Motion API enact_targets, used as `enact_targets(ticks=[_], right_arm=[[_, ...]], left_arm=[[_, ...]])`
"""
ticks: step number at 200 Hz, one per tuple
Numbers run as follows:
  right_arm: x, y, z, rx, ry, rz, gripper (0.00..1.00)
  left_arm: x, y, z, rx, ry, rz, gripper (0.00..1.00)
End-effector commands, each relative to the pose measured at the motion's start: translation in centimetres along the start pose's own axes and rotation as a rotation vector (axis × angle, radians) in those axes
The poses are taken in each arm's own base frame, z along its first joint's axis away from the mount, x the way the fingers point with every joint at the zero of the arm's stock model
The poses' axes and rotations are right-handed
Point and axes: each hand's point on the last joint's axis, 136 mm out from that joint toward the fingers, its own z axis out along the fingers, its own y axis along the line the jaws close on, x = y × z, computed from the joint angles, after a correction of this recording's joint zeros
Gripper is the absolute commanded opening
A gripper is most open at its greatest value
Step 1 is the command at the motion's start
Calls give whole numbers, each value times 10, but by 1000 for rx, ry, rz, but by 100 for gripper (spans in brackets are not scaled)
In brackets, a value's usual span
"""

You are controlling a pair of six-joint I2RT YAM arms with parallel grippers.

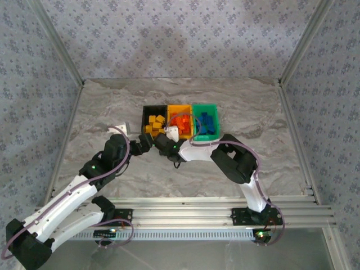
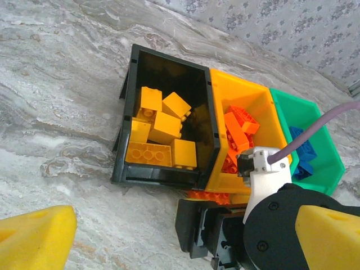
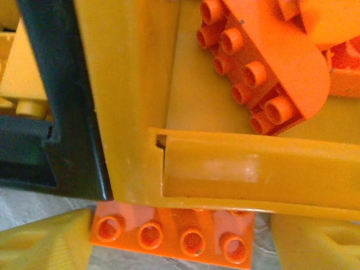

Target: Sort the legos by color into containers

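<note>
Brick (gripped, perhaps) against yellow bin

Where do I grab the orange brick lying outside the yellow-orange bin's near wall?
Grip the orange brick across its two short ends, coming from the near side: one long side lies against the yellow-orange bin wall, blocking a finger there. The right gripper straddles those ends.

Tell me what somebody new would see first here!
Three bins sit side by side mid-table: a black bin of yellow legos, a yellow-orange bin of orange legos, a green bin of blue legos. One orange brick lies outside the yellow-orange bin, between the open fingers of the right gripper.
</note>
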Motion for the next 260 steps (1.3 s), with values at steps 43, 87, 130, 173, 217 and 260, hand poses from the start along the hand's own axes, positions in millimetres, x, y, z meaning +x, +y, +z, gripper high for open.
enact_targets(ticks=[43, 87, 130, 173, 217, 260], right_arm=[[19, -20, -3, 0, 37, 6, 56], [36, -26, -35, -112, 55, 3, 54], [33, -35, -81, -204, 26, 14, 54], [-13, -51, -117, -227, -66, 43, 55], [-81, -52, -89, -240, -73, 91, 59], [-128, -48, -45, -195, -43, 107, 76]], left_arm=[[8, 7, 0, -19, 12, -12, 99], [21, 17, 2, -45, 39, -5, 100], [47, 30, 10, -59, 93, -10, 100], [70, 40, 15, -69, 144, -16, 100], [76, 40, 10, -55, 165, -23, 100], [80, 43, 3, -50, 176, -29, 100]])
